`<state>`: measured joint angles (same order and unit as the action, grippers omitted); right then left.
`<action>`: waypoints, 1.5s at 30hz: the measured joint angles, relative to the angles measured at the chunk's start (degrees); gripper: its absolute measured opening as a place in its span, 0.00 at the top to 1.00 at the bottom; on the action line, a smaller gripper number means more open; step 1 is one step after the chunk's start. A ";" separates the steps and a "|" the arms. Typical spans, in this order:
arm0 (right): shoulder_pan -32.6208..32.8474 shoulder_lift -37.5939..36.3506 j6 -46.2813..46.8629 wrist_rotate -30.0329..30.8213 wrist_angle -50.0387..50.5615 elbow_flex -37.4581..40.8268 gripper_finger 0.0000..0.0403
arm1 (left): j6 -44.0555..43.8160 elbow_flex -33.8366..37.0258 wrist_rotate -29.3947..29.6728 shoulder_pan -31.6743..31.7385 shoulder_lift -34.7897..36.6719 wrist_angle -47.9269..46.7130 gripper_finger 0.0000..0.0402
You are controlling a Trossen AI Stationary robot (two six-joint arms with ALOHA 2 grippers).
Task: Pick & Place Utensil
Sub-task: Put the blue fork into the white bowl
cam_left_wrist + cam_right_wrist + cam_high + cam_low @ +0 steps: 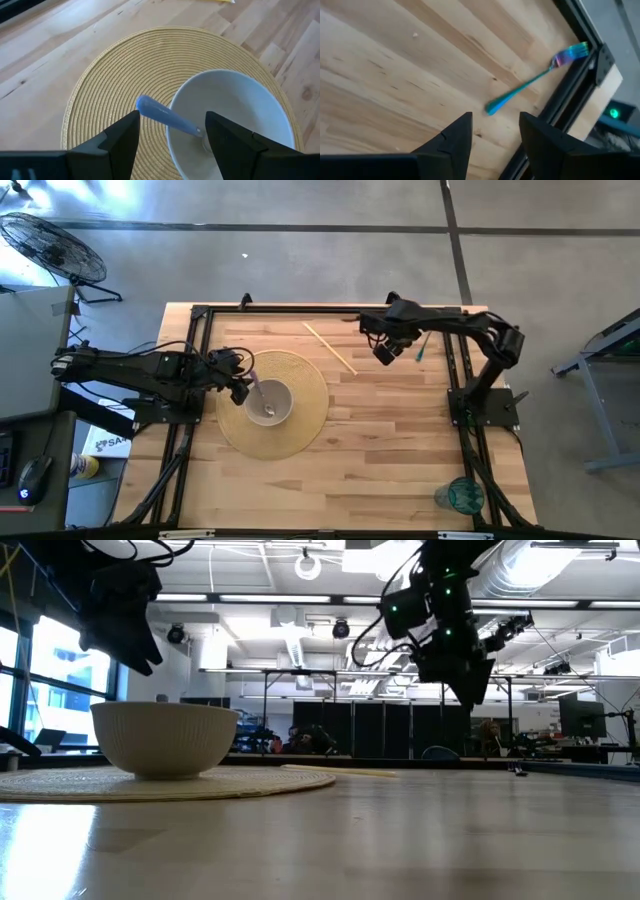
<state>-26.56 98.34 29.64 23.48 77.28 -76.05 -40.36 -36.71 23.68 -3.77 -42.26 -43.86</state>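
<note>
A white bowl stands on a round woven placemat. In it lies a spoon with a blue handle. Its bowl end is down inside, and the handle leans over the rim toward my left gripper. My left gripper hovers open above the handle, a finger on either side, touching nothing. A teal iridescent fork lies flat on the table by the right frame rail. My right gripper hangs open above the wood, short of the fork's handle end.
A pale chopstick lies slanting on the table beyond the placemat. A green glass stands near the table's near right corner. Black frame rails run along the left and right sides. Bare wood lies between the placemat and the right rail.
</note>
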 joint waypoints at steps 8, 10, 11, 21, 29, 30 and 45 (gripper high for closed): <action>-0.14 4.26 -2.20 -0.02 3.79 0.02 0.81 | 0.00 0.02 -0.17 0.00 0.00 0.01 0.45; -0.12 5.52 -2.78 0.18 4.35 0.02 0.86 | 0.00 0.02 -0.17 0.00 0.00 0.01 0.45; -0.14 6.04 -2.85 0.20 4.34 0.02 0.88 | 0.00 0.02 -0.17 0.00 0.00 0.02 0.45; -0.07 12.30 0.12 1.33 5.90 0.02 0.99 | 0.02 0.04 -2.34 0.00 0.00 0.01 0.45; -0.18 14.52 4.45 4.61 6.21 0.07 1.00 | 0.01 0.07 -6.64 0.00 0.00 0.00 0.45; -0.18 14.52 4.93 4.78 6.21 0.07 1.00 | 0.00 0.07 -7.00 0.00 0.00 -0.07 0.45; -2.37 14.50 8.75 10.19 -3.42 14.62 1.00 | 0.02 0.07 -9.57 0.00 0.02 -0.45 0.45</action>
<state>-28.93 112.84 38.39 33.67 73.86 -61.43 -40.34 -36.64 14.12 -3.77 -42.24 -44.30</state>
